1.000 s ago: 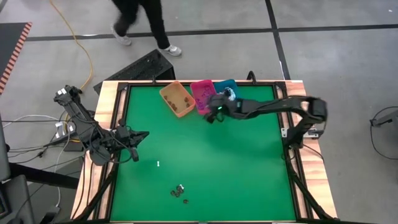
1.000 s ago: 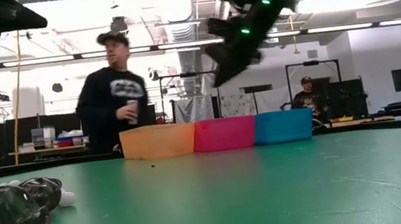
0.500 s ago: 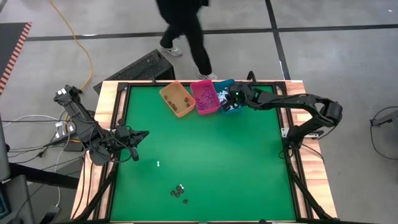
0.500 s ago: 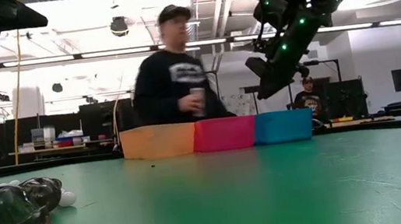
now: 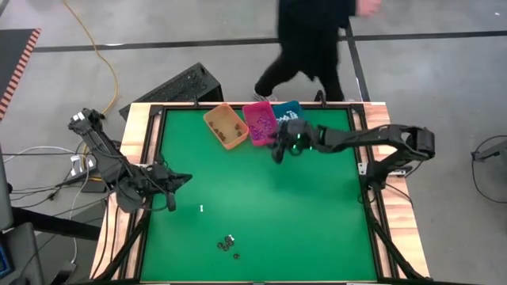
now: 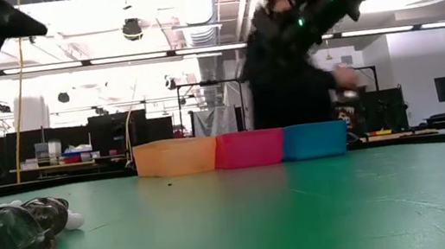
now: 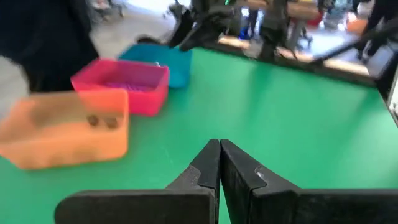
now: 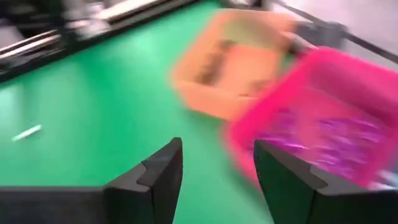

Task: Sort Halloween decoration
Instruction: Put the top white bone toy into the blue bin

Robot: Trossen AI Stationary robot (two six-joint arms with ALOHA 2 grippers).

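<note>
Spread apart and empty, the right gripper (image 5: 279,150) fingers (image 8: 158,171) were held just in front of the pink bin (image 5: 260,123); the left gripper (image 5: 173,190) was kept closed, far off. Purple bits were seen in that pink bin, brown bits in the orange bin (image 5: 225,126), white ones in the teal bin (image 5: 288,111). Most sorting was judged done: left on the bench (image 5: 301,214), well apart from both fingers, were a white stick (image 5: 201,208) and a small dark cluster (image 5: 228,244).

Across the green table (image 6: 305,217) an orange bin (image 6: 175,158), a pink bin (image 6: 249,149) and a teal bin (image 6: 314,140) stand touching in a row. Behind them blurs a dark-clothed person (image 6: 286,80) (mid-stride). Near the camera lies a clump of clear and dark pieces (image 6: 15,234).
</note>
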